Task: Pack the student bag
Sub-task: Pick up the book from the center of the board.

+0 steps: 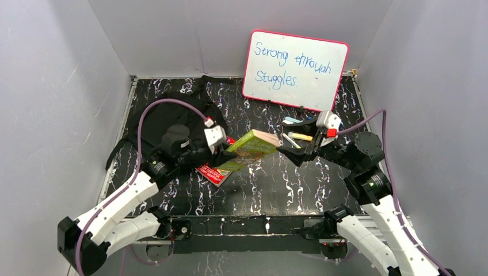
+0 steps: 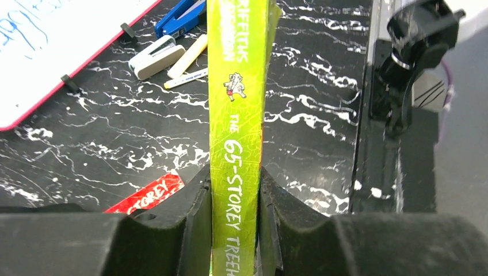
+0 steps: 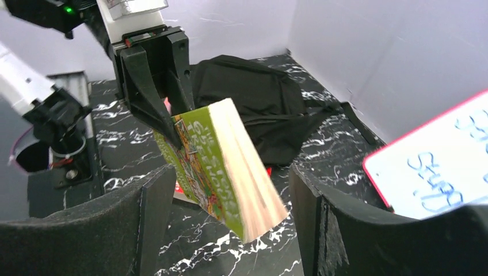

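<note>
The student bag [image 1: 167,115], a soft black backpack, lies at the back left of the table and also shows as the bag [image 3: 253,98] behind the book. My left gripper [image 1: 229,150] [image 2: 235,179] is shut on the spine end of a thick green book [image 1: 253,144] [image 2: 237,103] [image 3: 224,167], holding it off the table. My right gripper [image 1: 286,154] [image 3: 230,175] is open, its jaws standing on either side of the book's free end without touching it. A red book [image 1: 212,172] [image 2: 147,192] lies flat below.
A whiteboard [image 1: 294,70] [image 3: 437,167] with a red rim leans on the back wall. Pens and a white stapler [image 1: 296,136] [image 2: 158,54] lie in front of it, beside a blue item [image 2: 181,17]. Grey walls close in three sides.
</note>
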Controlling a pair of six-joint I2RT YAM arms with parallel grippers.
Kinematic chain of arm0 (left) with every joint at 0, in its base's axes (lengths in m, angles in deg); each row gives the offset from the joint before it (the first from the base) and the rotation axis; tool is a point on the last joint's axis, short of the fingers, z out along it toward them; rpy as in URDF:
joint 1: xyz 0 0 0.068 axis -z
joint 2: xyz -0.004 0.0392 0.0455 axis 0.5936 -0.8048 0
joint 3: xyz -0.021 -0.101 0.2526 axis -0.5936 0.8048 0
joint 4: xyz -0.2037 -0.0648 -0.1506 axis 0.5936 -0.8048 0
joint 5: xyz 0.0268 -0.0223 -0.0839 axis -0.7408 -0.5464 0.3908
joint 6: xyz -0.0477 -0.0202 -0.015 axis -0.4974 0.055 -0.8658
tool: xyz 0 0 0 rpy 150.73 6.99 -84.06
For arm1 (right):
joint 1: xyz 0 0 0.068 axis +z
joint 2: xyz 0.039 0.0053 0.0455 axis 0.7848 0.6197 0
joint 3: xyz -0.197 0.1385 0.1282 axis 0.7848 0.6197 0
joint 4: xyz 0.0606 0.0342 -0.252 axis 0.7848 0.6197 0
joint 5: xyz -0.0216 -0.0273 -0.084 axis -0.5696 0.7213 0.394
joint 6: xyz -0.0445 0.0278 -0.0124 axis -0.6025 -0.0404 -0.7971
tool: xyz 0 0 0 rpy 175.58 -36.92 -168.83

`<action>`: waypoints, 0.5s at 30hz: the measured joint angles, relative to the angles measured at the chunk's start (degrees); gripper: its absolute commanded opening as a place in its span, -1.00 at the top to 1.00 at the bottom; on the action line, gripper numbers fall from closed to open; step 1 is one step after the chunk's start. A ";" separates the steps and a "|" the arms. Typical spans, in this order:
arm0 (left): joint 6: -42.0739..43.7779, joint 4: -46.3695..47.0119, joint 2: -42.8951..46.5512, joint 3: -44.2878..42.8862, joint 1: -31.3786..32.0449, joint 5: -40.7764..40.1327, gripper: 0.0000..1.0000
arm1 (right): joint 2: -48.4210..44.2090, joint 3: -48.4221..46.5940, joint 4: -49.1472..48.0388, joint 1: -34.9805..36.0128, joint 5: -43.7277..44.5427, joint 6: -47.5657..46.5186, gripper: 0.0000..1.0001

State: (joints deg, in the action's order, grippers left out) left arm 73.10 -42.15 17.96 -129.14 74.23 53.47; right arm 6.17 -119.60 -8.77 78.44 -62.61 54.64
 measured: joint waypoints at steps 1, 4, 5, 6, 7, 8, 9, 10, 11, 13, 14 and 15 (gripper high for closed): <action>1.79 -0.11 1.22 0.94 0.00 0.33 1.00 | 0.44 -0.22 -0.70 0.00 -2.25 -1.27 -0.56; 7.45 -1.27 4.74 3.19 0.07 1.88 1.00 | 2.32 -0.22 -2.34 0.00 -7.39 -4.24 -0.56; 9.05 -1.64 5.38 3.45 0.07 2.40 1.00 | 3.26 -0.26 -2.64 0.00 -9.05 -5.29 -0.57; 10.34 -2.01 5.75 3.48 0.07 2.84 1.00 | 4.35 -0.42 -2.78 0.00 -10.67 -6.43 -0.57; 11.41 -2.12 5.95 3.48 0.07 3.19 1.00 | 5.64 -0.79 -2.78 0.00 -12.39 -7.69 -0.57; 12.44 -2.12 6.03 3.48 0.07 3.56 1.00 | 6.93 -1.29 -2.73 0.00 -13.94 -8.94 -0.58; 13.33 -2.19 6.05 3.48 0.07 3.98 1.00 | 8.11 -1.84 -2.69 0.00 -15.39 -9.75 -0.61; 14.08 -2.38 6.05 3.48 0.07 4.37 1.00 | 9.44 -2.60 -2.71 0.00 -17.03 -10.60 -0.68; 14.73 -2.71 6.03 3.48 0.07 4.70 1.00 | 11.30 -3.43 -2.80 0.00 -18.82 -11.32 -0.72; 15.80 -3.39 5.97 3.45 0.07 5.20 1.00 | 13.77 -4.09 -3.32 0.00 -21.24 -11.61 -0.75; 16.31 -3.80 5.92 3.45 0.07 5.42 1.00 | 14.78 -4.20 -3.72 0.00 -22.38 -11.50 -0.76; 16.79 -4.15 5.86 3.45 0.07 5.49 1.00 | 15.58 -4.22 -4.17 0.00 -23.39 -11.43 -0.77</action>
State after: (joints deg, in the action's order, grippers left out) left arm 89.88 -46.30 23.82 -125.69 74.30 58.96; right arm 21.76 -123.82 -12.94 78.44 -86.00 43.21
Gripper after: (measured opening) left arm 0.255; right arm 0.871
